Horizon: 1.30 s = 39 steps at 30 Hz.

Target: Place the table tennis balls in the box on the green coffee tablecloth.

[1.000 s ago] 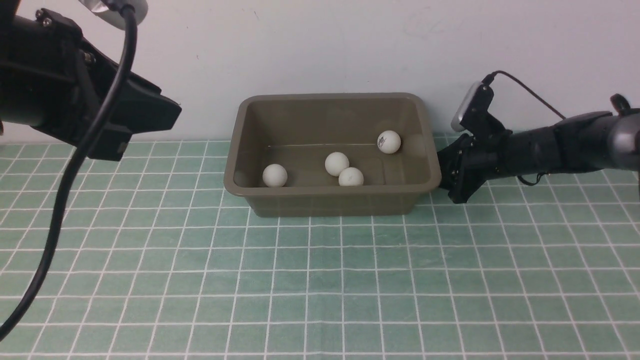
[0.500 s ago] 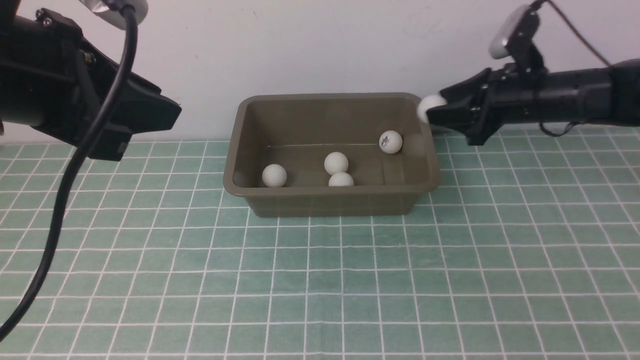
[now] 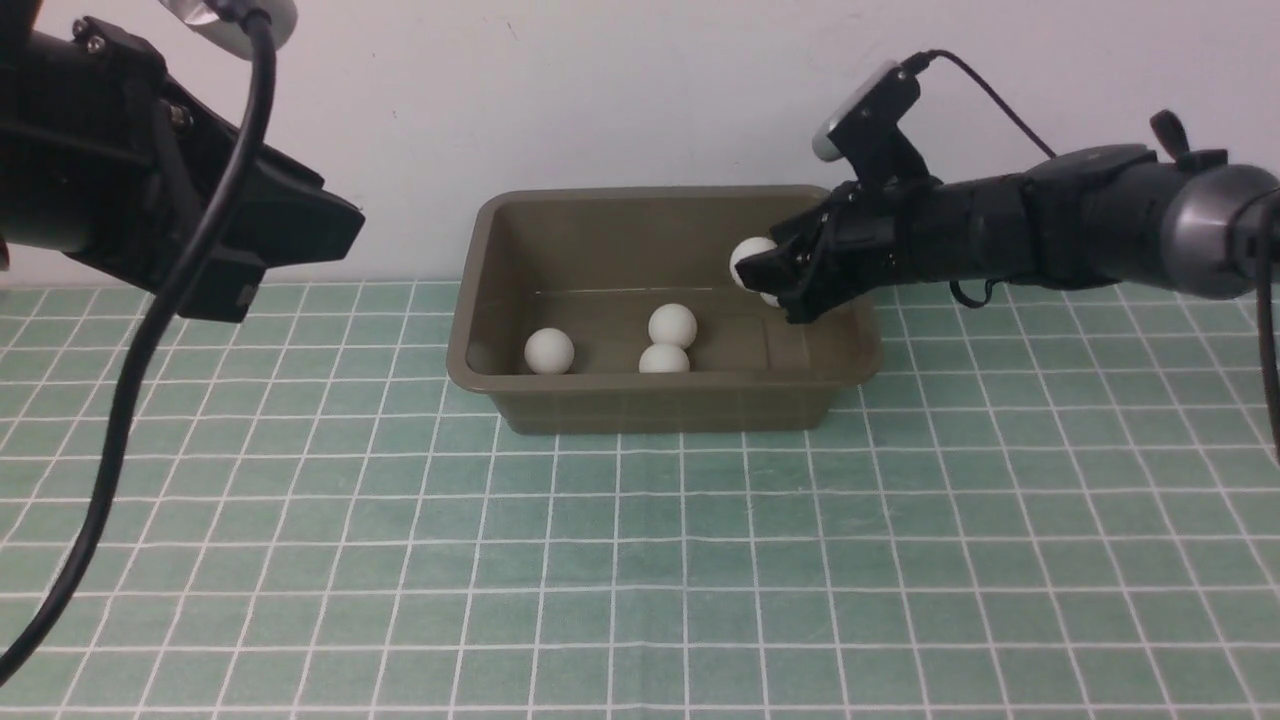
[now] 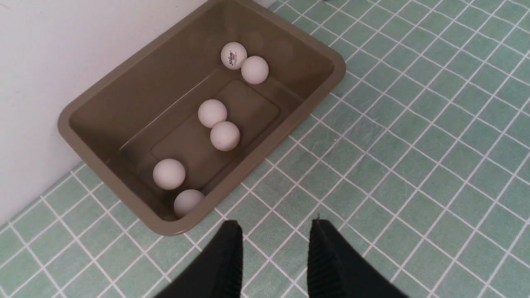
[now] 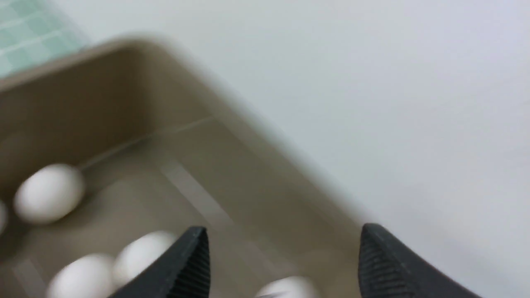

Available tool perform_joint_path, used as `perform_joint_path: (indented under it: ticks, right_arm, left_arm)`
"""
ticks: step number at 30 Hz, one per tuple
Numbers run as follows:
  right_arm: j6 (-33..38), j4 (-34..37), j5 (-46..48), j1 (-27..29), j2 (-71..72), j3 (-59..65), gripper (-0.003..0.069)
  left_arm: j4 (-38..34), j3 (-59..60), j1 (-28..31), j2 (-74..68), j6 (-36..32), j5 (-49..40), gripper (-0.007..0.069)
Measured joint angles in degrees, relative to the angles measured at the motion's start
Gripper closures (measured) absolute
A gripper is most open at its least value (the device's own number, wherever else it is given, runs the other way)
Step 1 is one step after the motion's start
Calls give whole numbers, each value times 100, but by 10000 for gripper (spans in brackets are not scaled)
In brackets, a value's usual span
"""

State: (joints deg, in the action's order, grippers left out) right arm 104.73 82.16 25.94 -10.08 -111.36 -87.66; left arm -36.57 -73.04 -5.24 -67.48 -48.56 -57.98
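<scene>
**Over the box's right end: the last ball is let go**

At the right pincer (image 3: 772, 290) nothing is held. The right wrist view shows you both jaws spread wide, with the box floor and white balls beneath them. Half a second back this pincer was clamped on a white ball outside the rim, near the wall. A second back it hung above the cloth beside the box. Now it reaches in over the rim, and the released ball (image 3: 752, 258) shows right at its tip, apparently dropping.

Inside the box (image 3: 660, 405) you see three table tennis balls (image 3: 672, 324) plainly from the front. A fourth is mostly hidden behind the pincer. The left wrist view counts six on the floor, with the logo ball (image 4: 234, 55) touching a neighbour at the right end. A sixth pale round by the opposite end wall is a real ball too.

No ball lies on the green coffee tablecloth (image 3: 640, 560). Judged from that, the task is as good as done and only the retreat remains.

The left pincer (image 4: 273, 252) hangs raised off the box's left end, jaws a little apart and empty.

Two things stand in your way: the rim sits just under the right arm, and the wall (image 3: 640, 90) is close behind the box. Lift before you pull back. The left arm's cable (image 3: 130, 400) hangs well apart from the box.
</scene>
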Motion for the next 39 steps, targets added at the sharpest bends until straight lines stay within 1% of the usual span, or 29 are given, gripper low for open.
perform_joint_path:
  ticks: [4,7,9,10,15,17,18,20,22,23,25,28,29,34,39]
  right_arm:
    - [-118,-189,-382,464,786,0,215]
    - [-480,-253,-369,901,1437,0,215]
    - [-884,-321,-61,1157,1922,19,215]
    - [-1219,-511,250,1278,2216,51,220]
    - [-2276,-1545,1356,1305,2896,132,253]
    - [-2975,-2097,1619,1305,3091,132,258]
    - [-3547,-2483,1773,1305,3179,132,259]
    - [-4346,-3213,1970,1305,3337,132,260]
    - [-5330,-4340,2232,1305,3548,155,260]
    - [-5719,-4758,2304,1305,3668,207,260]
    - [-6165,-5461,2368,1305,3865,367,260]
    - [-6545,-6263,2414,1305,4385,836,260]
    - [-6598,-6419,2416,1305,4701,1100,260]
    - [-6578,-6496,2379,1305,5487,2020,260]
    - [-6161,-6124,2117,1305,6615,3498,260]
  left_arm:
    - [-13,0,0,0,0,0,419]
    - [-13,0,0,0,-49,0,419]
    - [-13,0,0,0,-107,0,419]
    - [-15,0,0,0,-141,0,419]
    - [-39,0,0,0,-197,0,419]
    - [-82,0,0,0,-199,0,419]
    - [-116,0,0,0,-206,0,419]
    - [-232,0,0,0,-222,0,419]
    - [-258,0,0,0,-228,0,419]
    - [-285,0,0,0,-228,0,419]
    - [-315,0,0,0,-228,0,419]
    - [-377,0,0,0,-228,0,419]
    - [-385,0,0,0,-228,-5,419]
    - [-405,0,0,0,-228,-5,419]
    - [-422,0,0,0,-228,-5,419]
